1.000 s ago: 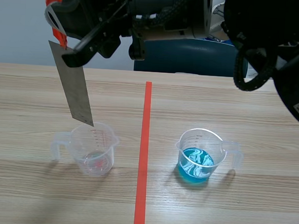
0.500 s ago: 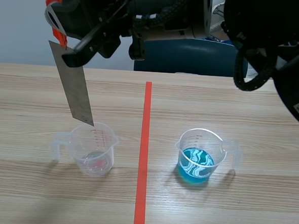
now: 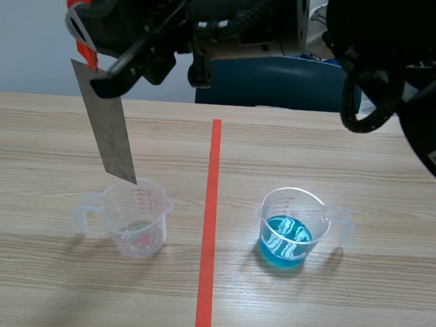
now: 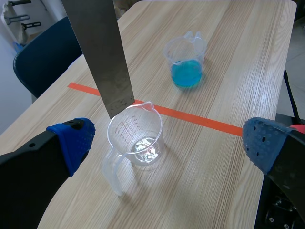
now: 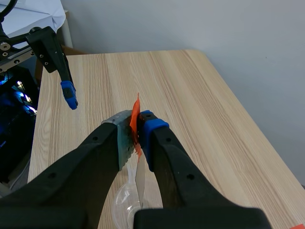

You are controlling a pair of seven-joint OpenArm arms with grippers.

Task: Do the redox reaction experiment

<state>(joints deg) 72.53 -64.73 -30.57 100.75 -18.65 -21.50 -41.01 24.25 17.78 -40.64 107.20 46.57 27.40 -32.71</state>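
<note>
My right gripper point(image 3: 88, 48) is raised at the far left, shut on the red-taped top of a grey metal strip point(image 3: 109, 131). The strip hangs tilted, its lower end just above the rim of a clear measuring beaker point(image 3: 137, 218) that holds a little clear liquid. From the right wrist, the strip point(image 5: 139, 175) shows edge-on below the right gripper point(image 5: 136, 125), over the clear beaker point(image 5: 125, 198). My left gripper point(image 4: 169, 145) is open, raised higher than the clear beaker point(image 4: 136, 143), facing it and the strip point(image 4: 102, 52). A beaker of blue liquid point(image 3: 292, 227) stands right of the tape line.
An orange-red tape line point(image 3: 210, 222) divides the wooden table between the two beakers. The blue beaker point(image 4: 186, 59) stands beyond that line in the left wrist view. A blue chair point(image 3: 274, 85) sits behind the table's far edge. The left arm's blue-tipped finger point(image 5: 69, 94) shows at the table's side.
</note>
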